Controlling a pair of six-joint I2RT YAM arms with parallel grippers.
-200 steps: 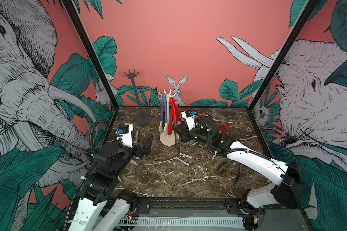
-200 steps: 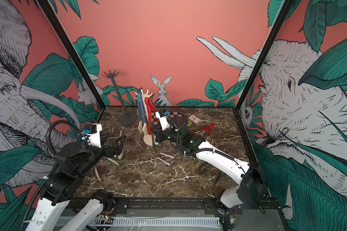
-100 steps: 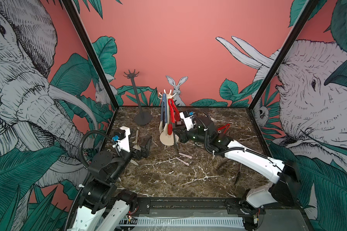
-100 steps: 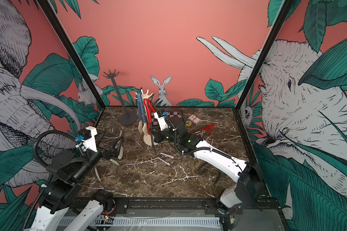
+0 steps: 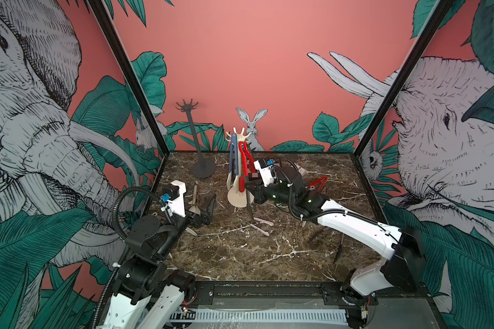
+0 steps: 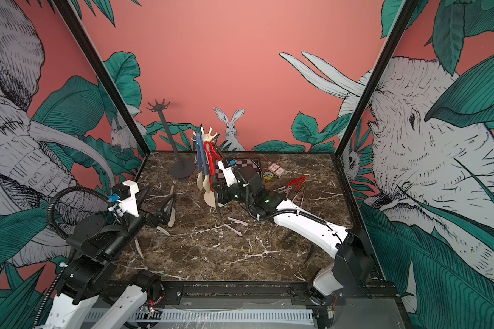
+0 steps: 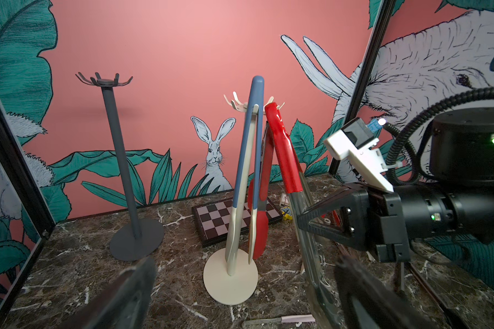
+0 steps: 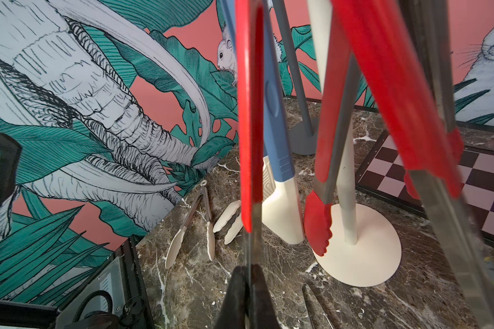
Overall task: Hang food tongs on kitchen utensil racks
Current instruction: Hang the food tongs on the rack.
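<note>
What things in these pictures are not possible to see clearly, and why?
- Cream rack: hook crown cut off by the edge, right wrist view.
- Checkered board: partly behind the right arm, both top views.
- Left fingers: blurred, cut off, left wrist view.

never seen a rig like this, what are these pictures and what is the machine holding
This is a robot with two white-and-black arms at a dark marble table. Two pictures look down from overhead; two come from cameras on the wrists. Toward the back stand a dark grey hook-topped pole rack and a cream-white rack, where blue-armed tongs with cream tips and red-tipped tongs hang. The right arm has its jaws shut on red-handled metal tongs whose top is at that rack's hooks. The left arm has its jaws open and empty, near cream-tipped tongs lying flat. More tongs and a checkered board lie around.
</note>
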